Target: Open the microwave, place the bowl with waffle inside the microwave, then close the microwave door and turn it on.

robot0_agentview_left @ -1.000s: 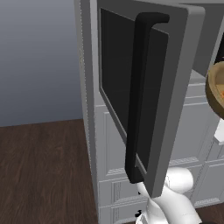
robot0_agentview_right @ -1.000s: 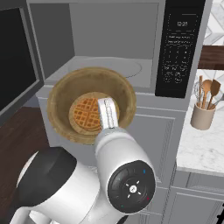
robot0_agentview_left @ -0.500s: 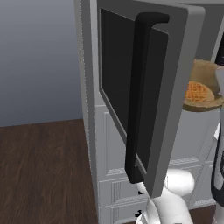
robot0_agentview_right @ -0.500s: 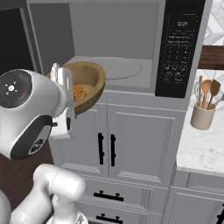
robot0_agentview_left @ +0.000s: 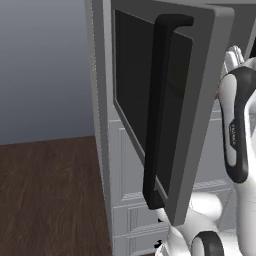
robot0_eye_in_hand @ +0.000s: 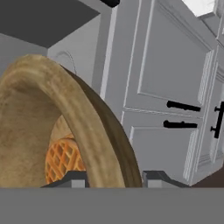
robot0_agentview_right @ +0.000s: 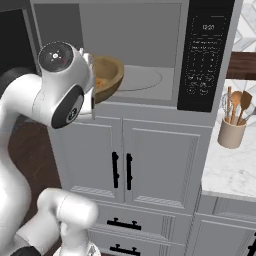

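The gripper [robot0_eye_in_hand: 114, 178] holds the bowl [robot0_agentview_right: 106, 77] by its rim, one finger on each side of the wooden wall. The bowl is tipped a bit, and the waffle [robot0_eye_in_hand: 64, 159] sits inside it.

The biggest thing is the microwave [robot0_agentview_right: 131, 50]. Its inside is open and bare, with a round glass plate on the floor. The microwave door [robot0_agentview_left: 165, 100] is swung wide open, its tall black handle [robot0_agentview_left: 159, 105] standing straight up.

The bowl is at the left front edge of the opening. The glass plate lies deeper in and to the right of the bowl, so I think the bowl must go that way.

Half a second ago the bowl was lower and more to the left, outside the opening. Now it is higher and nearer the opening.

Off to the right, a cup of wooden spoons [robot0_agentview_right: 233, 120] stands on the counter.
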